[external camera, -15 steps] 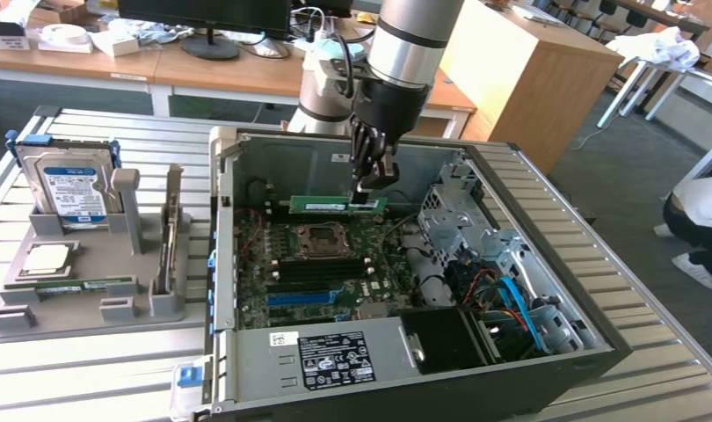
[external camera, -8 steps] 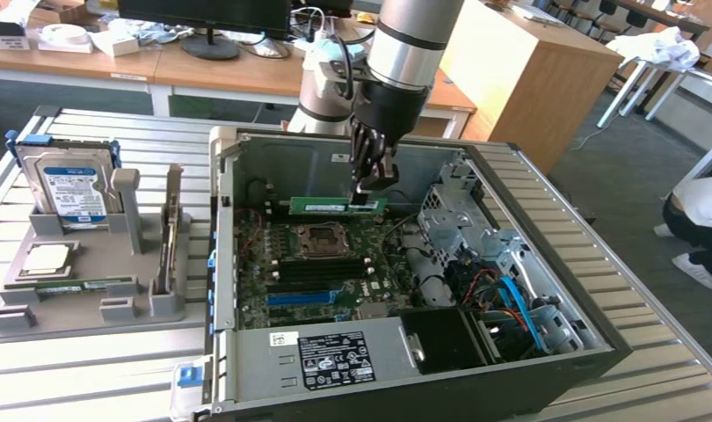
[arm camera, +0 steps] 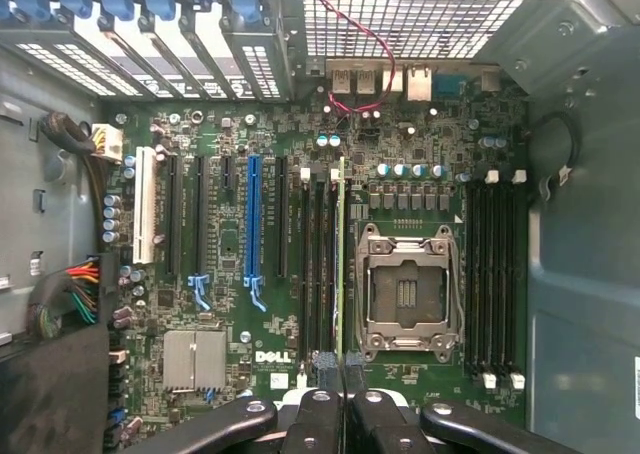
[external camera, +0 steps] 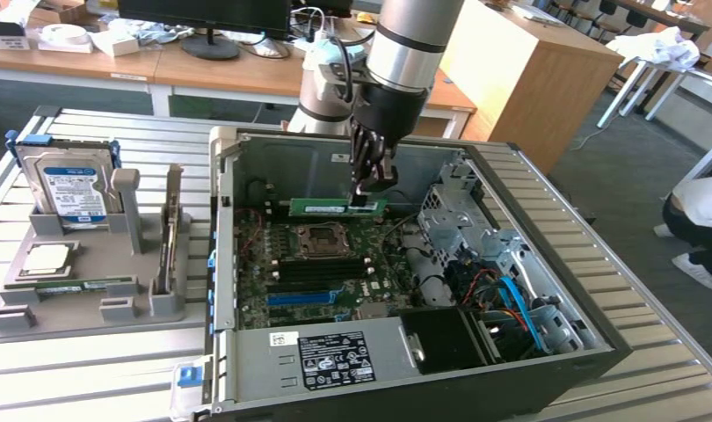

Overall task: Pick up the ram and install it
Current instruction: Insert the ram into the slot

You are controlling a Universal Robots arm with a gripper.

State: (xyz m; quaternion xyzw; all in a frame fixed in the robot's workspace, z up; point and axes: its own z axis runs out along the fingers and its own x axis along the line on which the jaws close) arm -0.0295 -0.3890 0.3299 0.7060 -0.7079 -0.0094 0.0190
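Since the ram (external camera: 329, 208) hangs in the claw (external camera: 374, 190) inside the open PC case (external camera: 532, 352), right over the motherboard (arm camera: 230, 274), the risky bit from here is alignment. From the wrist view the stick shows edge-on, running along the black memory slots (arm camera: 315, 264) just beside the empty CPU socket (arm camera: 405, 294). Honestly I can't tell whether it sits dead over one slot or over the gap next to the socket frame; the angle's too flat for that.

If it's off to one side, or a bit tilted in the grip, a push down would land its edge on a slot wall or on the white latches (arm camera: 305, 174) instead of in the groove. That could chip the contacts, stress the board or make the stick slip out. A notch facing the wrong way would do the same.

Claw-wise, it's almost fully closed and pinching the ram by its upper edge, towards the stick's end on the exterior view's right, with the fingers (arm camera: 318, 412) tight against both faces.
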